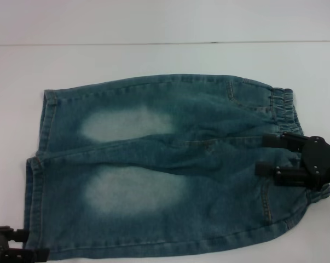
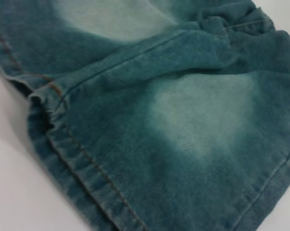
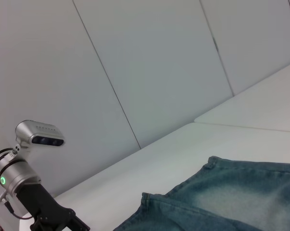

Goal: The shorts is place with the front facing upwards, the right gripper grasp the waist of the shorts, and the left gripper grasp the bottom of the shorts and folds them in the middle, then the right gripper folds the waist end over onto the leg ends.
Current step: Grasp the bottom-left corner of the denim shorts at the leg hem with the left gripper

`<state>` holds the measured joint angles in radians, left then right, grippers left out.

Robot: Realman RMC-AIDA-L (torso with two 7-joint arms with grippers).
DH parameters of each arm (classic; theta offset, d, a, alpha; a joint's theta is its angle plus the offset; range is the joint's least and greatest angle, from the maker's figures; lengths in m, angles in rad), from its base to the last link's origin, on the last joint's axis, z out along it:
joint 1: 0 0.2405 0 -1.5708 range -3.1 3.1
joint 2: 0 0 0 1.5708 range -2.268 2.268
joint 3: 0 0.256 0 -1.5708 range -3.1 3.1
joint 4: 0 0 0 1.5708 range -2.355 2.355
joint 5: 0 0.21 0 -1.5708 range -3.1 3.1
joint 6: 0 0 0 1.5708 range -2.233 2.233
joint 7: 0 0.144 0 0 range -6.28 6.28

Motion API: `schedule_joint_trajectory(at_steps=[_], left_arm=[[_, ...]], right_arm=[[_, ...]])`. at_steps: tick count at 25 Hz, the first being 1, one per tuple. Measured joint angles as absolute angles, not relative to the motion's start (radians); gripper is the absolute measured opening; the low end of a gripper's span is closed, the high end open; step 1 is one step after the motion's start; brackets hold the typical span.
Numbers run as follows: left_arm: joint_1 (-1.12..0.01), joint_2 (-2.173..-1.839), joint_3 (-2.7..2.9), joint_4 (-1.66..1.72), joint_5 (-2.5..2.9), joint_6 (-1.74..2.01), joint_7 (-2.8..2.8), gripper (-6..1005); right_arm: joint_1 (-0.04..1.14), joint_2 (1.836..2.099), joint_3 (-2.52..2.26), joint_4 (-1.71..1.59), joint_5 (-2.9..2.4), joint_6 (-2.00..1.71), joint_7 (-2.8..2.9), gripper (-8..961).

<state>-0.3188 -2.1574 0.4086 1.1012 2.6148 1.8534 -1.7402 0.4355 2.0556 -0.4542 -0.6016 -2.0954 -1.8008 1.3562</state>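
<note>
right gripper spread open over the waist of the shorts, left gripper cropped, open

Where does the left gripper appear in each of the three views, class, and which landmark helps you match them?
Head view: the left gripper sits at the bottom left corner, by the leg ends.
Left wrist view: not in it; only denim and hem.
Right wrist view: lower left corner, silver cuff with green light above it.
Shared landmark: the stitched leg hem of the shorts.
</note>
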Motion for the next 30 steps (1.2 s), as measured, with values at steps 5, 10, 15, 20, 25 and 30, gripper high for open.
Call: schedule_joint_trajectory(at_steps=[5, 10, 15, 20, 25, 30], left_arm=[[-0.317, -2.157, 0.422, 1.102, 2.622, 1.850, -1.749, 900], [-0.318, -2.158, 0.418, 1.109, 2.623, 1.849, -1.751, 899], [-0.324, -2.161, 0.435, 1.105, 2.623, 1.865, -1.767, 899], [-0.326, -2.162, 0.454, 1.105, 2.612, 1.875, -1.776, 900], [-0.330, -2.163, 0.456, 1.088, 2.602, 1.861, -1.777, 879], [-0.337, -2.163, 0.453, 1.099, 2.607, 1.858, -1.792, 843]], right_arm=[[0.435, 2.058, -0.454, -0.605, -2.095, -1.799, 1.356, 927], [0.434, 2.059, -0.452, -0.606, -2.095, -1.799, 1.356, 927], [0.434, 2.058, -0.441, -0.606, -2.094, -1.801, 1.359, 927], [0.434, 2.060, -0.429, -0.606, -2.094, -1.801, 1.359, 927], [0.434, 2.060, -0.424, -0.606, -2.094, -1.802, 1.361, 927], [0.434, 2.059, -0.416, -0.606, -2.094, -1.802, 1.361, 927]])
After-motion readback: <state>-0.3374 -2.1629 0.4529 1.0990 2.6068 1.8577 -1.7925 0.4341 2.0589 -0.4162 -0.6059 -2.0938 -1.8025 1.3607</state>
